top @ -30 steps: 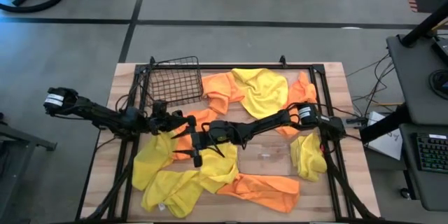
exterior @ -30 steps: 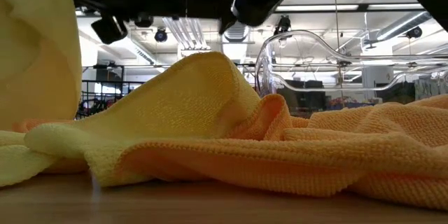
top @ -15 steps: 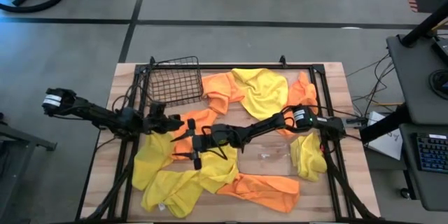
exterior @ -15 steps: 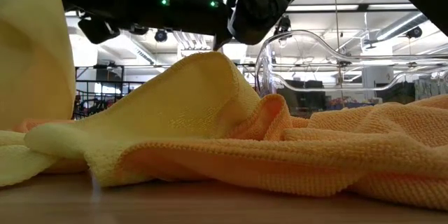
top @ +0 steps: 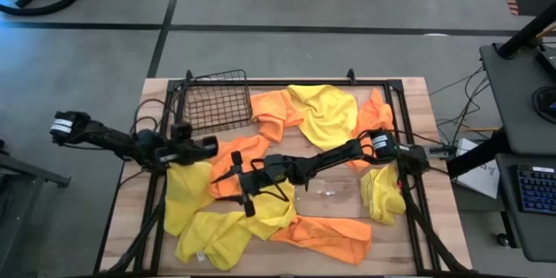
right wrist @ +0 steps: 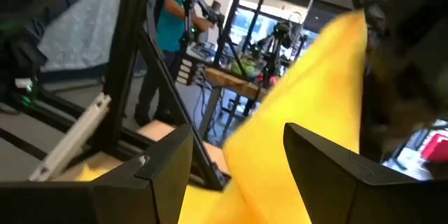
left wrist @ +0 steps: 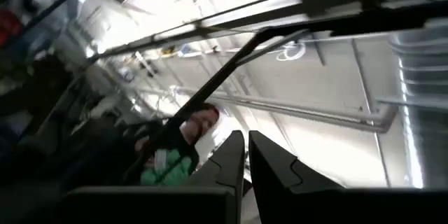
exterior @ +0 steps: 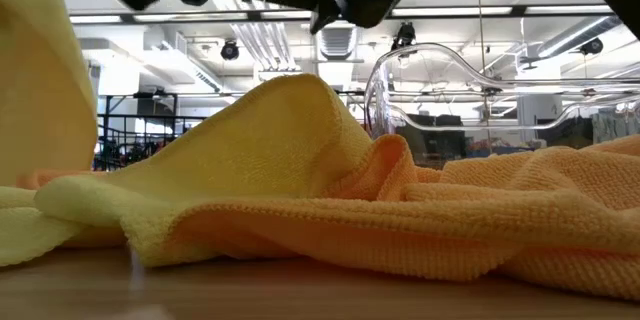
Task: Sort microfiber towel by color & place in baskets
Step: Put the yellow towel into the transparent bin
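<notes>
**Spotter:** Where are you on the sort?

**Me:** I have my left gripper (top: pixel 211 146) just beside the near edge of the dark brown wire-mesh basket (top: pixel 214 99). Its fingers (left wrist: pixel 269 170) are pressed together, and a bright yellow microfiber towel (top: pixel 188 193) hangs from about where they meet, though I can't see the pinch itself. My right gripper (top: pixel 236 182) sits nearer the middle of the wooden worktop (top: pixel 415 95), well apart from that basket, fingers (right wrist: pixel 329 164) spread wide with nothing between them. Its wrist view shows yellow cloth just ahead of the tips, not inside them.

**Spotter:** And the rest?

**Me:** Orange and yellow towels lie loose across the worktop; an orange one (top: pixel 265 117) rests against the wire basket's side. The clear plastic bin (top: pixel 328 193) lies farther from the wire basket, past my right gripper. Both containers look empty from above.

**Spotter:** How do you do this step well?

**Me:** I judge I should lift high enough that the hanging corner clears the basket rim, centre over the opening before releasing, and keep the right arm out of the cloth's path so nothing drags.
</notes>
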Motion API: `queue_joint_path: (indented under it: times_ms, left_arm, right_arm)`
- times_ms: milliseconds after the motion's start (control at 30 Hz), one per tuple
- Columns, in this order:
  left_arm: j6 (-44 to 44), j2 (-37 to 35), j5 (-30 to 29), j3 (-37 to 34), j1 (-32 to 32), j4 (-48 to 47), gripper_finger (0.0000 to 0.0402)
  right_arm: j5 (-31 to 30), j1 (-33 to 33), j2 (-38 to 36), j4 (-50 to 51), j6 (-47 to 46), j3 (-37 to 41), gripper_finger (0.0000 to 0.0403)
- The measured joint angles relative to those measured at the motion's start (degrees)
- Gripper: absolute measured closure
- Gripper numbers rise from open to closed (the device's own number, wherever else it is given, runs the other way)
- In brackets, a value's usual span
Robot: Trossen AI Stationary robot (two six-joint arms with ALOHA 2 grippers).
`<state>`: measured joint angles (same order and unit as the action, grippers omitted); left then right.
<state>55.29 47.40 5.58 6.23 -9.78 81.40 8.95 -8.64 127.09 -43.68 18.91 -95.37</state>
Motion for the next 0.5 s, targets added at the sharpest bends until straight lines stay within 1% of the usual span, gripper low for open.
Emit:
queue_joint_path:
  times_ms: [33,100,267,433,500]
  left_arm:
    - [-1.7,0.0,0.2,0.7,0.0,-0.1,0.0394]
    - [-4.4,0.0,1.4,2.0,-0.2,-0.4,0.0394]
    - [-7.7,2.1,4.1,6.2,-0.3,-1.0,0.0396]
    - [-9.3,4.3,5.1,8.9,-0.3,-1.7,0.0398]
    - [-9.8,5.2,5.1,9.2,-0.3,-1.8,0.0398]
  right_arm:
    - [-0.4,0.0,0.0,0.3,0.4,0.0,0.0184]
    - [-3.1,0.0,0.0,0.6,1.6,0.0,0.0184]
    - [-9.2,0.5,1.3,0.0,1.6,0.0,0.0184]
    - [-10.3,1.6,3.8,-1.3,-1.6,0.0,0.0184]
    - [-10.2,1.5,4.4,-2.2,-2.5,-1.4,0.0184]
